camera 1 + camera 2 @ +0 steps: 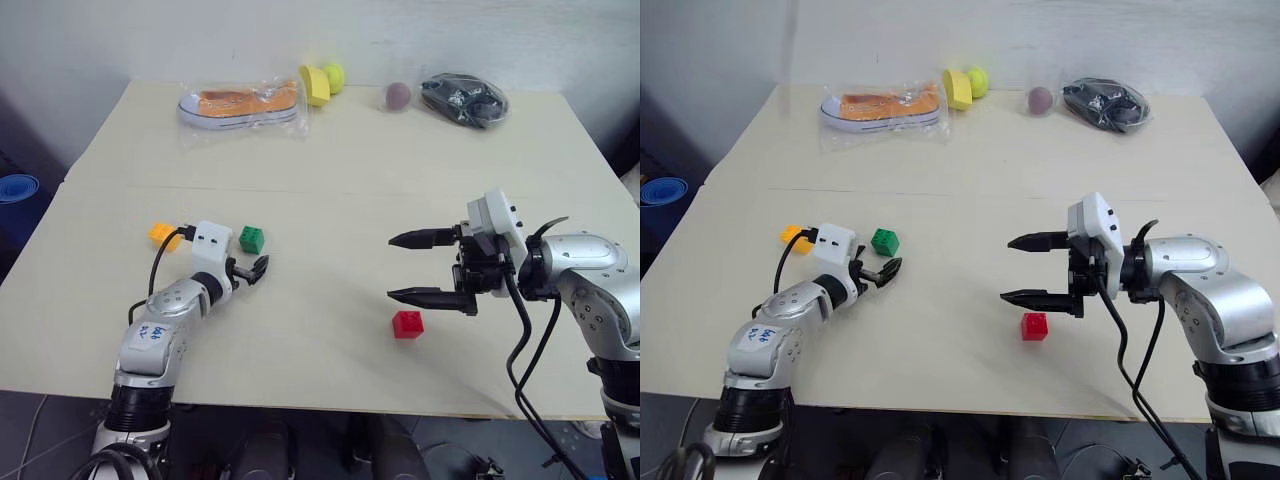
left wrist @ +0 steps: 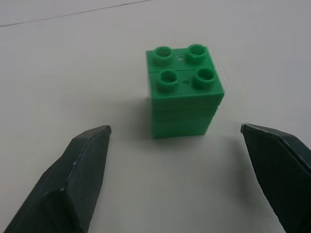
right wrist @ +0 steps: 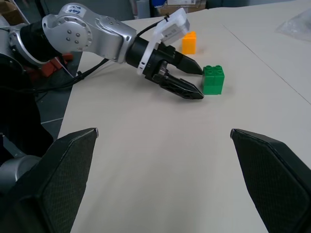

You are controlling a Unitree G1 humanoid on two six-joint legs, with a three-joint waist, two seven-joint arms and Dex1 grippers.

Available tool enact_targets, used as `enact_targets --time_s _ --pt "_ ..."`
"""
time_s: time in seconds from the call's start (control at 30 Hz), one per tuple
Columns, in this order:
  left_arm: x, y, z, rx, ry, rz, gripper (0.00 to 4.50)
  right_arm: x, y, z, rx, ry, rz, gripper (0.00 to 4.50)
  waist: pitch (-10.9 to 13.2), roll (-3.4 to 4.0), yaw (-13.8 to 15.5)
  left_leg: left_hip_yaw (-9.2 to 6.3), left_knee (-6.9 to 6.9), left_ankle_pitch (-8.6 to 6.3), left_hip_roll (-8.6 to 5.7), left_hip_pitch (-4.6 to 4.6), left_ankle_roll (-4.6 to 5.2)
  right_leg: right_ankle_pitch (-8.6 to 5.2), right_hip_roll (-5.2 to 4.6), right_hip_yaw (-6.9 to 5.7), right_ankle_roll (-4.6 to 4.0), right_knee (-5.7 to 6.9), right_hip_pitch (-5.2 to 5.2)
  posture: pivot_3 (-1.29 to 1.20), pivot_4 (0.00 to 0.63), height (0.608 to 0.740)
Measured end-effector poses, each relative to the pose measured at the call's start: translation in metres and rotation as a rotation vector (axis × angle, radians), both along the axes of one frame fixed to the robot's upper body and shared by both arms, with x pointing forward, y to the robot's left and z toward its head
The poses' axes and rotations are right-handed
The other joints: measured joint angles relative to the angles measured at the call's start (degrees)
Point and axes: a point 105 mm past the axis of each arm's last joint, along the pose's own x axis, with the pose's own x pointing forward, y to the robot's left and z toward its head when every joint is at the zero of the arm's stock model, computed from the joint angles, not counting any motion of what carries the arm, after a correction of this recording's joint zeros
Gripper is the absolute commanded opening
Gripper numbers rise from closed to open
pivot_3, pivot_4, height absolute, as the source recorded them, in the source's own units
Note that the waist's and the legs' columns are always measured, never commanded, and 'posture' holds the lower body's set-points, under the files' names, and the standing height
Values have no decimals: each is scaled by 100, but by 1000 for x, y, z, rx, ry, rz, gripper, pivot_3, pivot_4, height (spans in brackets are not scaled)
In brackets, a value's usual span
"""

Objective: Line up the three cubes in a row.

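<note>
The green cube point(image 1: 251, 239) stands on the table's left half, studs up, with the orange-yellow cube point(image 1: 163, 235) a short way to its left. My left gripper point(image 1: 256, 268) is open and low over the table. Its fingertips point(image 2: 95, 141) stop just short of the green cube point(image 2: 184, 92), which sits centred ahead of the gap. The red cube point(image 1: 407, 324) lies nearer the front edge on the right half. My right gripper point(image 1: 391, 267) hovers open just above and behind it, pointing left, with nothing between its fingers.
Along the far edge of the table point(image 1: 330, 200) lie a bagged shoe point(image 1: 240, 105), a yellow cup and ball point(image 1: 322, 82), a dark reddish ball point(image 1: 398, 95) and a black bundle in plastic point(image 1: 462, 98). A blue object point(image 1: 15, 188) sits off the table's left side.
</note>
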Motion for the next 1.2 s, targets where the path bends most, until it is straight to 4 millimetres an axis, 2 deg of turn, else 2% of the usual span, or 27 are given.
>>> enact_targets --time_s 0.23,0.33,0.6,0.8,0.93,1.0,1.03,1.2 --pt "19 -13 7 -14 -26 -11 4500 -1 2 2 19 3 1 4475 0 -1 4 -1 0 1 0 -1 0 0 1 -4 0 -1 0 0 150 740" --pt "21 -15 2 -16 -9 -9 3925 -1 3 2 20 4 6 4500 0 -1 -9 -1 0 2 2 0 -1 0 2 -3 0 0 0 0 150 740" --pt "21 -15 2 -14 -8 -12 1506 -1 3 2 19 4 5 4500 0 -1 -1 -1 0 2 0 0 -1 0 1 -3 1 0 0 0 150 740" --pt "19 -11 5 4 -17 -80 1530 -2 2 0 9 -4 7 4500 0 -1 -2 -1 0 2 1 0 -1 0 1 -4 1 0 0 0 150 740" --pt "-19 -27 23 74 -31 -545 1530 -8 -13 -17 -108 -29 2 4500 2 -4 -12 2 -1 0 5 -2 -6 0 6 -4 0 -8 -2 0 150 740" --pt "-36 -35 26 116 -23 -715 1530 -11 -18 -24 -144 -31 8 4500 2 -4 -4 3 0 0 2 -1 -5 0 5 -2 0 -9 -1 0 150 740" --pt "-48 -39 23 141 2 -824 1530 -14 -20 -29 -164 -31 15 4500 2 -4 0 4 0 0 1 0 -5 0 5 -1 0 -13 -1 0 150 740" --pt "-81 -64 0 171 110 -1139 1530 -25 -30 -44 -208 6 9 4500 2 -4 6 3 0 0 1 -2 -3 0 5 -1 0 -22 -1 0 150 740"
